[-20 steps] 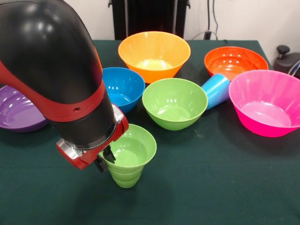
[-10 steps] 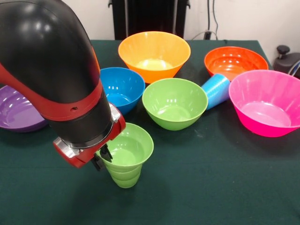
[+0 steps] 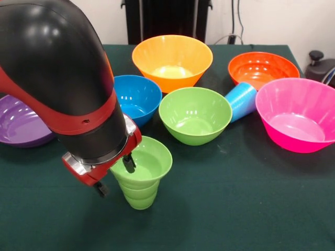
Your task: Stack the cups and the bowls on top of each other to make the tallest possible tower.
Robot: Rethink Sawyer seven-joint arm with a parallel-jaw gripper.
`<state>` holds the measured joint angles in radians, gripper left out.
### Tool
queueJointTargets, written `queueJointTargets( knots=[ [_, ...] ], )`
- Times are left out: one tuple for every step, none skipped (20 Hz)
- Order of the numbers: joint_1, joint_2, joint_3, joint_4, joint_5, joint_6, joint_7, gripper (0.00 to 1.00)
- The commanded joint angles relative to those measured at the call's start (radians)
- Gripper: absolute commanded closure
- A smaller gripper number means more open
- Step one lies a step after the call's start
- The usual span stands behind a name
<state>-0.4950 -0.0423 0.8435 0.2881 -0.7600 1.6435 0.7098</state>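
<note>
Dark green cloth covers the table (image 3: 251, 209), and on it we see the bowls spread out: a purple bowl (image 3: 18, 125) at the left edge, a blue bowl (image 3: 137, 97), a yellow-orange bowl (image 3: 171, 60) at the back, a green bowl (image 3: 194, 114) in the middle, an orange bowl (image 3: 261, 68) and a pink bowl (image 3: 298, 114) to the right. The light blue cup (image 3: 242, 100) lies tilted between the green and pink bowls, its base towards the orange one.

The lime green cup (image 3: 141, 175) stands upright near the front, just beside the arm. The gripper (image 3: 115, 175) has its fingers spread wide across the cup's left rim: one finger (image 3: 128, 162) reaches down inside the cup, the other (image 3: 100, 188) hangs outside it. Half a second ago both fingers sat close together at the rim; now they have parted and straddle the wall. Whether either pad touches the plastic we cannot quite tell. The cup itself has barely shifted.
</note>
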Motion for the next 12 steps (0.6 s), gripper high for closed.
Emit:
queueJointTargets(
  knots=[
    [0.039,0.006,-0.062,0.111,-0.008,0.006,0.170,0.00],
    [0.040,0.006,-0.064,0.111,-0.005,0.007,0.172,0.00],
    [0.040,0.008,-0.064,0.109,-0.002,0.011,0.173,0.00],
    [0.041,0.008,-0.068,0.110,0.003,0.011,0.174,0.00],
    [0.042,0.008,-0.067,0.109,0.007,0.011,0.177,0.00],
    [0.042,0.007,-0.070,0.112,0.012,0.008,0.180,0.00],
    [0.041,0.008,-0.070,0.113,0.017,0.007,0.181,0.00],
    [0.041,0.007,-0.073,0.115,0.020,0.006,0.182,0.00],
    [0.041,0.005,-0.076,0.119,0.025,0.001,0.185,0.00],
    [0.042,0.007,-0.074,0.118,0.029,-0.002,0.186,0.00],
    [0.042,0.009,-0.073,0.116,0.033,-0.006,0.188,0.00],
    [0.043,0.017,-0.065,0.108,0.036,-0.016,0.184,0.00]
  ],
)
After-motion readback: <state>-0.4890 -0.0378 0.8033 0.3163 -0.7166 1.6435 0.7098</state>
